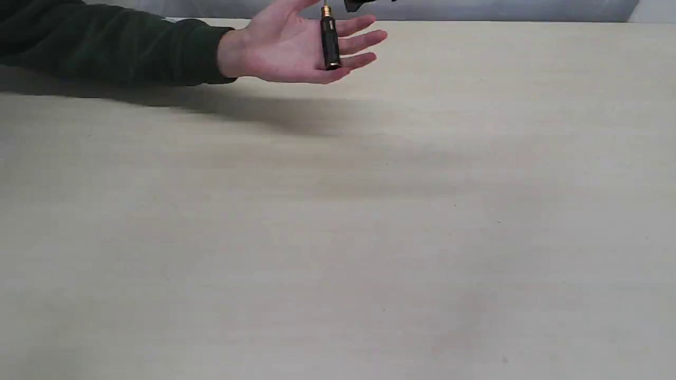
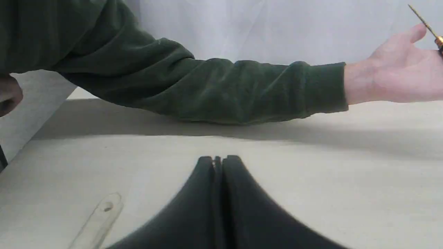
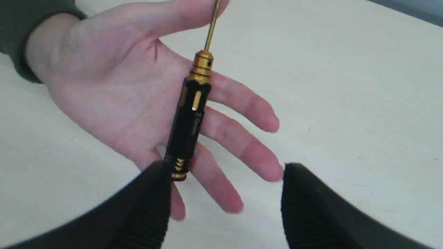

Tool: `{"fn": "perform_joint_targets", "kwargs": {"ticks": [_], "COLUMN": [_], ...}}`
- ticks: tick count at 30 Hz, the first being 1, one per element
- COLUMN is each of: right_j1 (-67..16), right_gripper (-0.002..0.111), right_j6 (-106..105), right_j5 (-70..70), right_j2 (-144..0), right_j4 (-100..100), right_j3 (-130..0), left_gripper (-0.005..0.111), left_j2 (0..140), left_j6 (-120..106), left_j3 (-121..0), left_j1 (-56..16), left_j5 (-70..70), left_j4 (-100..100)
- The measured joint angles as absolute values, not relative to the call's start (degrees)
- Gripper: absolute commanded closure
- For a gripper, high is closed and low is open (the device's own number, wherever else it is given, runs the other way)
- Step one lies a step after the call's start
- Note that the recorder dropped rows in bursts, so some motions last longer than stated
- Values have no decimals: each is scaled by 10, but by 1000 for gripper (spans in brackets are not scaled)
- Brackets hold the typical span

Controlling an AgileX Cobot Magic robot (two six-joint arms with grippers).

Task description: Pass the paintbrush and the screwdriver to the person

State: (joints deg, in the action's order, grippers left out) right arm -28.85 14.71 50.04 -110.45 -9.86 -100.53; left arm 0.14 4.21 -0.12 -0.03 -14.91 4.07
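Observation:
The screwdriver (image 1: 330, 42), black-handled with a gold collar, lies across the fingers of the person's open hand (image 1: 288, 50) at the table's far edge. In the right wrist view the screwdriver (image 3: 189, 117) has its butt end beside one fingertip of my right gripper (image 3: 228, 173), which is open and does not clasp it. Only a dark bit of that gripper (image 1: 364, 4) shows in the exterior view. My left gripper (image 2: 218, 160) is shut and empty, well above the table below the green sleeve (image 2: 214, 90). A pale handle with a hole (image 2: 100, 216), seemingly the paintbrush's, lies beside it.
The person's forearm in the dark green sleeve (image 1: 111, 50) stretches in from the far left, just above the pale wooden table (image 1: 338, 237). A grey-white wall (image 2: 277, 31) stands behind the table. Part of another hand (image 2: 8, 95) shows at the edge of the left wrist view.

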Motion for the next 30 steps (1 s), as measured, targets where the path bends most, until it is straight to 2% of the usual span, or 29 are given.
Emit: {"fn": "perform_joint_targets", "kwargs": {"ticks": [6, 17, 22, 30], "right_j1": [-288, -288, -288, -288], "right_gripper": [58, 103, 104, 104], "right_j6": [159, 187, 188, 189], "right_j5": [436, 337, 302, 278], "right_j2": [-984, -687, -545, -333], "right_j4": [-101, -32, 0, 34], "right_j3": [-858, -572, -457, -349], "left_gripper": [107, 107, 107, 107], "left_j2": [1, 1, 1, 1], "left_j6": [42, 42, 42, 42], "left_j3": [-1, -1, -1, -1], "left_j1": [0, 0, 0, 0], "left_j5": [-149, -149, -149, -149], "left_j4": [41, 41, 41, 41]}}
